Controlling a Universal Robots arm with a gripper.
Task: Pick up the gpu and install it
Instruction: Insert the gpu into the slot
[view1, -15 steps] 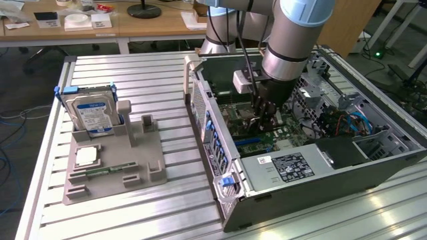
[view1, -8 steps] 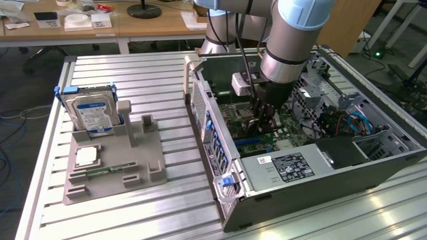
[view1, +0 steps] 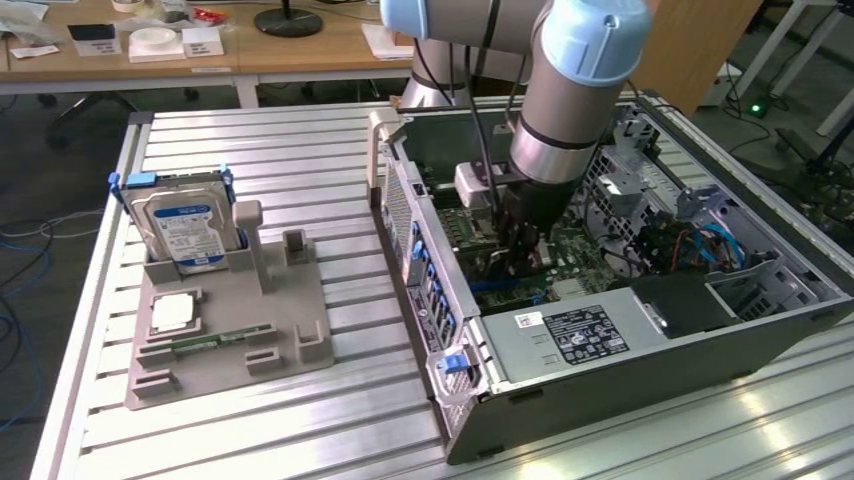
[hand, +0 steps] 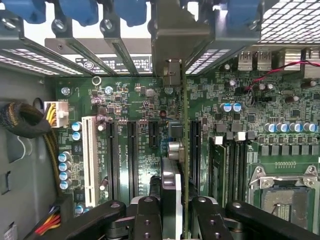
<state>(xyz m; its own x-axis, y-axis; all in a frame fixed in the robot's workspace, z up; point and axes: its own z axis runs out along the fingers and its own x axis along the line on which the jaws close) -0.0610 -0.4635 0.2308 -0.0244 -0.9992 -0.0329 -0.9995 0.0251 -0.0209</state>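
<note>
While the Universal Robots arm (view1: 567, 110) reaches down from above into the open computer case (view1: 627, 340) lying on the slatted aluminium table (view1: 267, 420), its gripper (view1: 518, 262) sits low over the green motherboard (hand: 135, 100). Seen from the wrist, the black fingers (hand: 147, 220) are partly closed on the gpu (hand: 172, 170), a thin card held edge-on between them. The card stands upright over the motherboard among the dark expansion slots (hand: 131, 155), and its metal bracket (hand: 180, 35) reaches the case's rear slot openings; whether its edge is seated in a slot cannot be told. To the exterior view's left, well apart from the case, a grey fixture tray (view1: 227, 330) rests on the table, carrying an upright hard drive (view1: 187, 230) with a blue-white label and a small square silver chip (view1: 175, 313). A black-labelled power supply (view1: 574, 335) fills the case's near corner.
</note>
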